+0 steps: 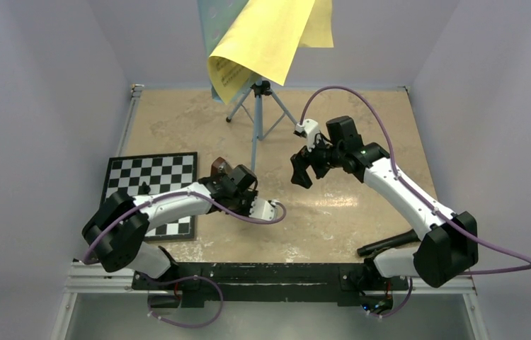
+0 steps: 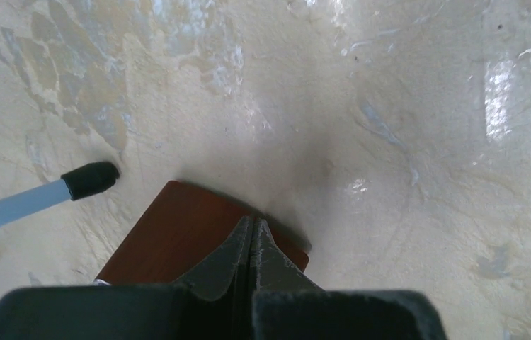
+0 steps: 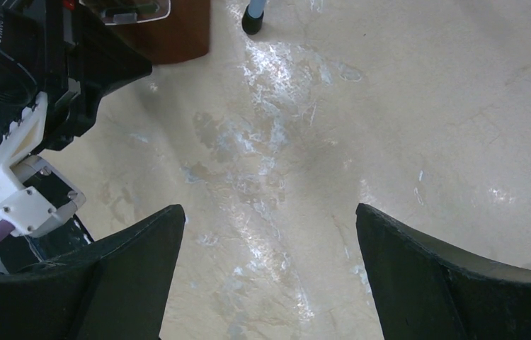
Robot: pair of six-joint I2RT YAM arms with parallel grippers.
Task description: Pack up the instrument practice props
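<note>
The black left gripper [image 2: 252, 230] is closed tight over the small brown pyramid-shaped metronome [image 2: 178, 241], apparently touching it; the black right gripper [image 3: 270, 212] is held wide open above the beige mottled tabletop [image 3: 404, 106].

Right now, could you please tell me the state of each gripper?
Left gripper: closed, holding nothing, by the metronome.
Right gripper: open, holding nothing.

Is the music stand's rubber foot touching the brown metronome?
Apart. The left wrist view shows a strip of bare tabletop between the stand's black rubber foot and the metronome.
</note>
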